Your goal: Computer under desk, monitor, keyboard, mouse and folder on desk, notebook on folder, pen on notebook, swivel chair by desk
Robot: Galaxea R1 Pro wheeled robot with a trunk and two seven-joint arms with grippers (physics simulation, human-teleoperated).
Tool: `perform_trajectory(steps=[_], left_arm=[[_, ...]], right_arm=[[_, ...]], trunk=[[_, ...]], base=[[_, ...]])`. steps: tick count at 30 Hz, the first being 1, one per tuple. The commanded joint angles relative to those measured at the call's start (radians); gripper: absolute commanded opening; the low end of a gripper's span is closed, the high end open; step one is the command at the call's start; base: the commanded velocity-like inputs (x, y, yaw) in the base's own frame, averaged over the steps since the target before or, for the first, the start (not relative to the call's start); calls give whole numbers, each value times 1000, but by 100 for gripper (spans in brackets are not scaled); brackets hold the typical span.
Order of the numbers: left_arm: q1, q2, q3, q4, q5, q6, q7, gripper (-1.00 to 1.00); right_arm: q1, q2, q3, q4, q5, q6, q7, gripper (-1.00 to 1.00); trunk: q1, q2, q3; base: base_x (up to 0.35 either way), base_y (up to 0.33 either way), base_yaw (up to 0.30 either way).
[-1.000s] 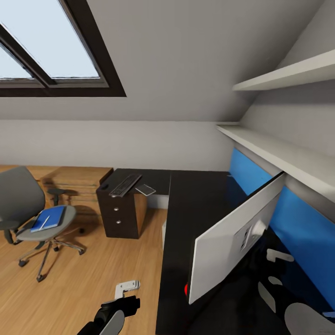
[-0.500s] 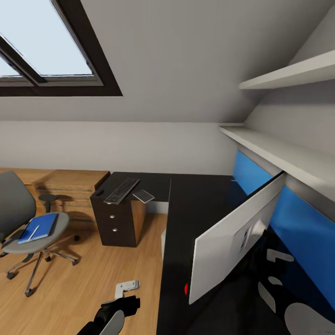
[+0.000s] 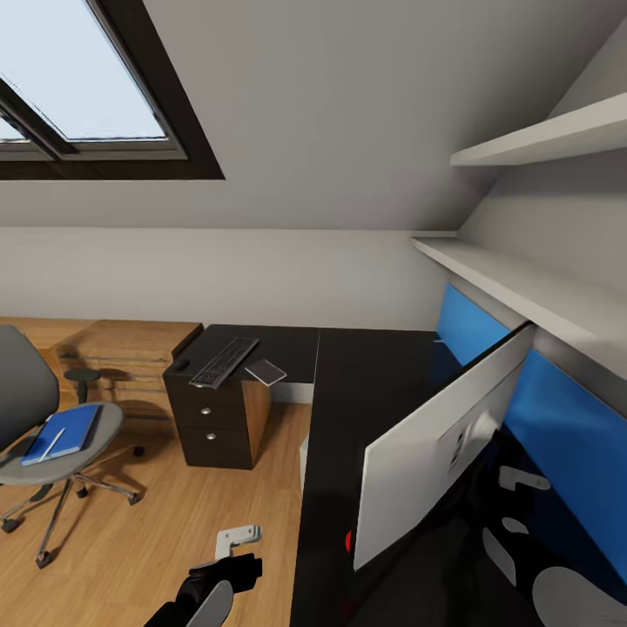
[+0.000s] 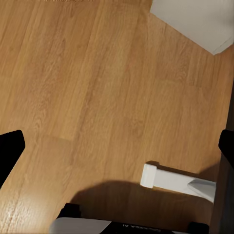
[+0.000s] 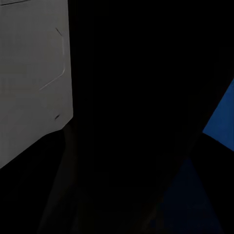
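Ahead we see the L-shaped bench (image 3: 374, 383), its glossy black top running from the drawer unit (image 3: 209, 418) at the far left wing to the blue back panel (image 3: 557, 409) on our right. Its three drawers are shut, so we cannot tell what they hold. On that wing the keyboard (image 3: 224, 362) lies flat, a dark mouse (image 3: 182, 365) just beside its left end and a small grey notebook (image 3: 266, 373) near its right end. The monitor (image 3: 444, 444) is over the near part of the bench, silver back toward us, tilted. The swivel chair (image 3: 39, 427) stands on the wood floor (image 3: 157, 531), well apart from the bench, and its seat carries the blue folder (image 3: 63, 433) with a white pen (image 3: 50, 444) lying on it. Against the earlier pictures the view has spread outward, so the chair now sits nearer the left edge; that is mostly us moving forward, not the chair moving.

Our left claw (image 3: 237, 537) hangs low over the floor with its dark fingertips (image 4: 10, 151) set wide apart, holding nothing. Our right claw's state we cannot tell; its camera looks at the monitor's pale back.
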Motion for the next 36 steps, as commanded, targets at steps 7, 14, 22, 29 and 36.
perform_trajectory(steps=[7, 14, 22, 29, 36], left_arm=[[-1, 1, -3, -2, 8, 1, 9, 100], [-1, 1, -3, -2, 8, 1, 9, 100], [-1, 1, -3, -2, 8, 1, 9, 100], [-1, 1, -2, -2, 8, 1, 9, 100], [-1, 1, -2, -2, 8, 1, 9, 100]], right_arm=[[-1, 1, 9, -1, 1, -5, 1, -100], [-1, 1, 15, -1, 1, -5, 0, -100], [-1, 1, 15, -2, 1, -5, -1, -100], [-1, 1, 15, -3, 1, -5, -1, -100], [-1, 1, 16, -3, 1, -5, -1, -100]], trunk=[[1, -2, -1], [1, -2, -1], [1, -2, -1], [1, -2, -1], [1, -2, -1]], base=[[37, 0, 0], [17, 0, 0], [7, 0, 0], [28, -28, 0], [6, -41, 0]])
